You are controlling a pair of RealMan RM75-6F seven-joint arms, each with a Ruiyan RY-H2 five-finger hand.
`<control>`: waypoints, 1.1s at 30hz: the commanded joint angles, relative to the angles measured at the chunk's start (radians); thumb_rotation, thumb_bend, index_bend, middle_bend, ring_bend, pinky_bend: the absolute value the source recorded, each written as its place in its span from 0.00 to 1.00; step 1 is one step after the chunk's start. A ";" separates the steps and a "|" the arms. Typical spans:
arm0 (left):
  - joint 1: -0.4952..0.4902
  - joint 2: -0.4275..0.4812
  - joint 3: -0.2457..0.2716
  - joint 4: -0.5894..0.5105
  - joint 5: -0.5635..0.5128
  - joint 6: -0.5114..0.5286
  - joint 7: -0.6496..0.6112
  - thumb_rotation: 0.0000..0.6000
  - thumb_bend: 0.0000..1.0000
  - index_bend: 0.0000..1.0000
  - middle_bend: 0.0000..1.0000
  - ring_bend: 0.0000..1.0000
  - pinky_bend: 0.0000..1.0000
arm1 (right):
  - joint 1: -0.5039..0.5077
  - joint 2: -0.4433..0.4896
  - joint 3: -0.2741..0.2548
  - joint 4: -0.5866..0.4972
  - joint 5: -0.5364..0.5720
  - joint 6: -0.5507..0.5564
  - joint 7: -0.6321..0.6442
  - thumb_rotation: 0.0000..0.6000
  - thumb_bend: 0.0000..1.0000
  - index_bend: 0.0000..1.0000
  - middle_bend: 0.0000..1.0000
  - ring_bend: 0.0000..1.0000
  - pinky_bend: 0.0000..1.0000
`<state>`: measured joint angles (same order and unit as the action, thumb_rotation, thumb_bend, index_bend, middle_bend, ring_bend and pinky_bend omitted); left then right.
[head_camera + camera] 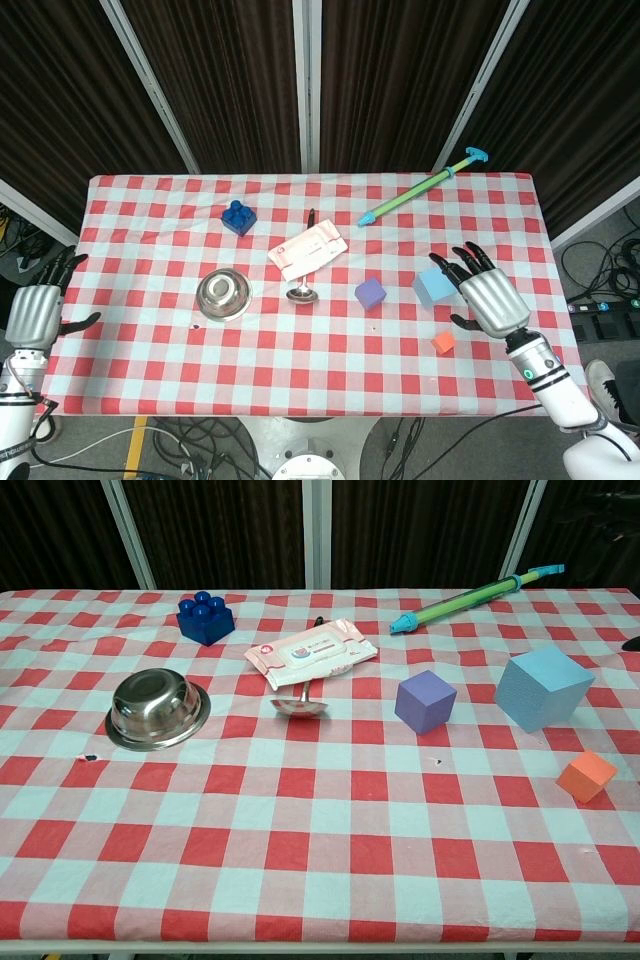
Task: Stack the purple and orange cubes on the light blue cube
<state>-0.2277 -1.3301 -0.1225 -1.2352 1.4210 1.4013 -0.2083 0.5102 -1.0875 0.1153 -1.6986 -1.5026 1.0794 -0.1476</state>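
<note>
The light blue cube (433,287) (542,687) sits on the checked table at the right. Left of it lies the purple cube (370,293) (425,702). The small orange cube (443,343) (587,776) lies nearer the front edge. My right hand (485,296) hovers open, fingers spread, just right of the light blue cube and above the orange one, holding nothing. In the chest view only a dark fingertip (632,642) shows at the right edge. My left hand (36,310) hangs open off the table's left edge.
A steel bowl (223,294) (158,710), a ladle (302,292), a wipes packet (308,250) (311,652), a dark blue brick (237,217) (205,617) and a green water squirter (424,187) (478,598) lie across the table's middle and back.
</note>
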 commanded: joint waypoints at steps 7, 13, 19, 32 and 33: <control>0.005 0.005 -0.014 -0.001 -0.014 0.014 0.018 1.00 0.06 0.22 0.19 0.17 0.31 | 0.284 -0.109 0.009 0.242 -0.070 -0.355 0.088 1.00 0.06 0.04 0.32 0.08 0.01; 0.006 0.002 -0.022 0.006 -0.035 0.005 0.036 1.00 0.06 0.22 0.19 0.17 0.31 | 0.375 -0.192 -0.002 0.335 -0.103 -0.419 0.121 1.00 0.06 0.06 0.32 0.08 0.02; 0.007 0.005 -0.021 0.010 -0.048 -0.012 0.039 1.00 0.06 0.21 0.19 0.17 0.31 | 0.424 -0.249 -0.013 0.390 -0.099 -0.452 0.153 1.00 0.06 0.06 0.31 0.07 0.02; 0.008 0.010 -0.025 0.014 -0.062 -0.031 0.030 1.00 0.06 0.21 0.19 0.17 0.31 | 0.483 -0.348 -0.056 0.491 -0.085 -0.499 0.180 1.00 0.06 0.06 0.31 0.06 0.03; 0.008 0.010 -0.026 0.016 -0.064 -0.032 0.029 1.00 0.06 0.21 0.19 0.17 0.31 | 0.486 -0.352 -0.058 0.495 -0.084 -0.501 0.180 1.00 0.07 0.06 0.31 0.07 0.03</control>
<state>-0.2195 -1.3207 -0.1480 -1.2203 1.3578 1.3703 -0.1782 0.9941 -1.4373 0.0593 -1.2055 -1.5879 0.5802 0.0313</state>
